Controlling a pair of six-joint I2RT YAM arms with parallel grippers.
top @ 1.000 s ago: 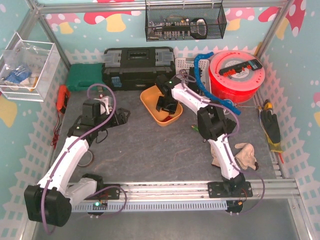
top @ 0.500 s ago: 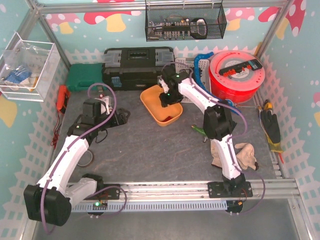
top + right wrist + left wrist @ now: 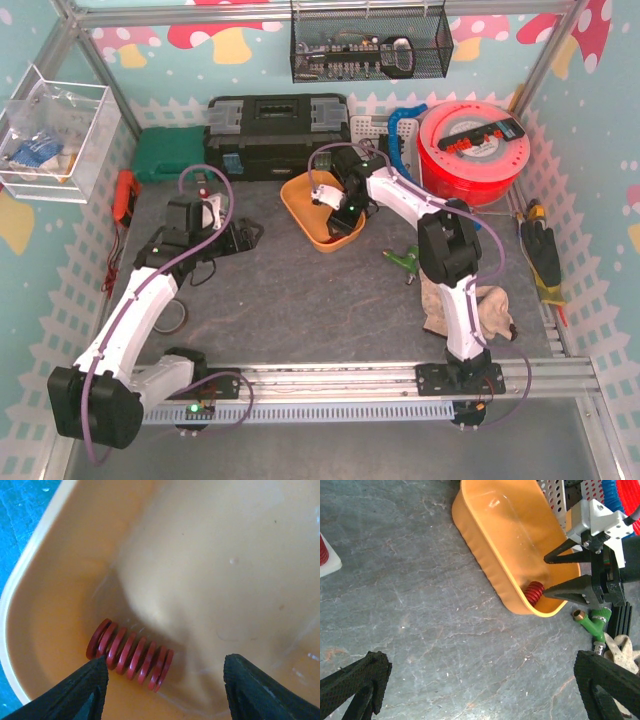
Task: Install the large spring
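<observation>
Large spring (image 3: 130, 655): red helical coil with flat-wound turns, lying on its side on floor of orange bin (image 3: 210, 555), in rounded corner. Long axis slants upper-left to lower-right in right wrist view. Right gripper (image 3: 165, 666) spread wide over spring, nothing pinched. Bin oblong, smooth glossy plastic. Left gripper (image 3: 480, 680) spread wide over grey veined surface (image 3: 420, 605), holding nothing.

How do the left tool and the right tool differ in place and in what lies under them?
The left tool hangs over the table, outside the orange bin; the right tool reaches into that bin. The red spring lies just by the right tool, well apart from the left tool. Both are open and hold nothing.
</observation>
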